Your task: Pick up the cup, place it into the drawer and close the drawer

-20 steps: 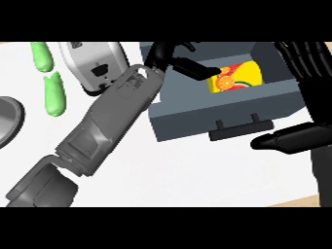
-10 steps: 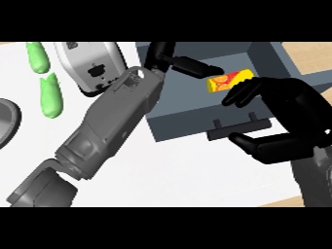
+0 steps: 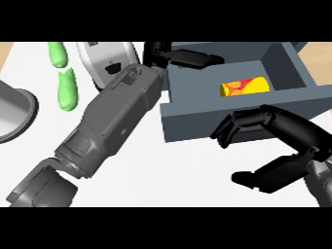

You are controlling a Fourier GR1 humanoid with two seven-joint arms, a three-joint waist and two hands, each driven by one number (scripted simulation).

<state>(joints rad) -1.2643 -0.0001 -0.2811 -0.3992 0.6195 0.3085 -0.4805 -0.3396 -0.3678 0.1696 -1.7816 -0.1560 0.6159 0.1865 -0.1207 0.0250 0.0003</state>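
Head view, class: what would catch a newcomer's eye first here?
The yellow-and-orange cup lying inside the open grey drawer at upper right stands out most. The black right hand has its fingers curled at the drawer's front, while the left hand reaches over the drawer's back left corner. Green vegetables lie at upper left.

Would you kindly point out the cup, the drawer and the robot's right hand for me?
cup (image 3: 244, 87), head view, on its yellow and orange side, inside the drawer.
drawer (image 3: 197, 125), head view, on its grey front wall.
right hand (image 3: 298, 133), head view, on its black curled fingers at the drawer's front.
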